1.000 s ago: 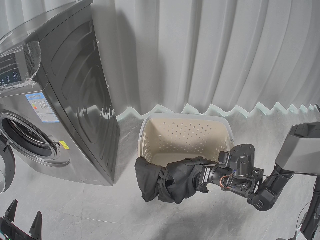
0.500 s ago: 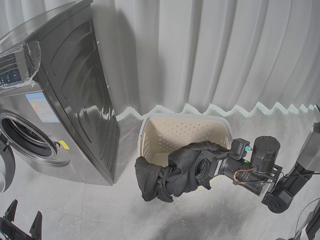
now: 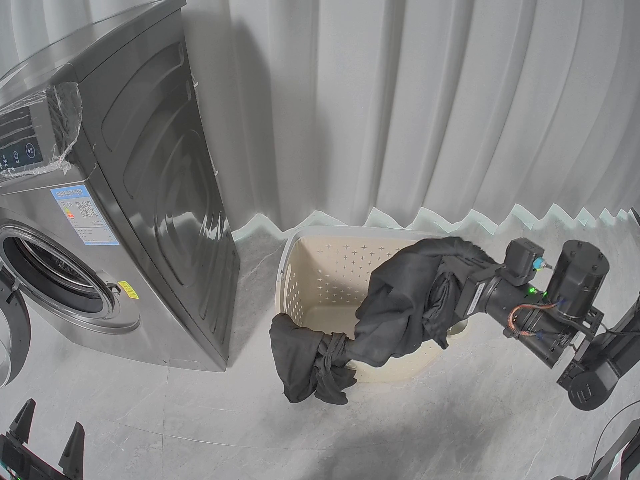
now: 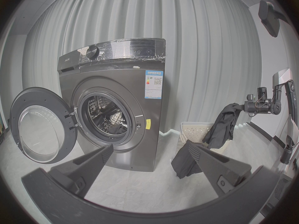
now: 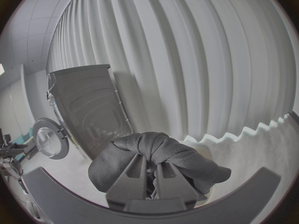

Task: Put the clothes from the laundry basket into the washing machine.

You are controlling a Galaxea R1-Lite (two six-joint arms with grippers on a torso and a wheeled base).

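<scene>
Head view: dark garment (image 3: 400,301) in right jaws, over laundry basket (image 3: 333,271).

A grey front-loading washing machine (image 4: 124,109) stands on the pale tiled floor (image 4: 146,187), its round door (image 4: 42,125) swung wide. Just beside it sits a cream perforated plastic laundry basket (image 4: 193,130). A dark grey cloth garment (image 4: 222,126) drapes over the basket's rim, its upper end gripped by the right gripper (image 4: 241,107). The left gripper (image 4: 149,147) is in the foreground, jaws apart.

Head camera looks down; left wrist low, level; both share basket (image 3: 313,281)
</scene>
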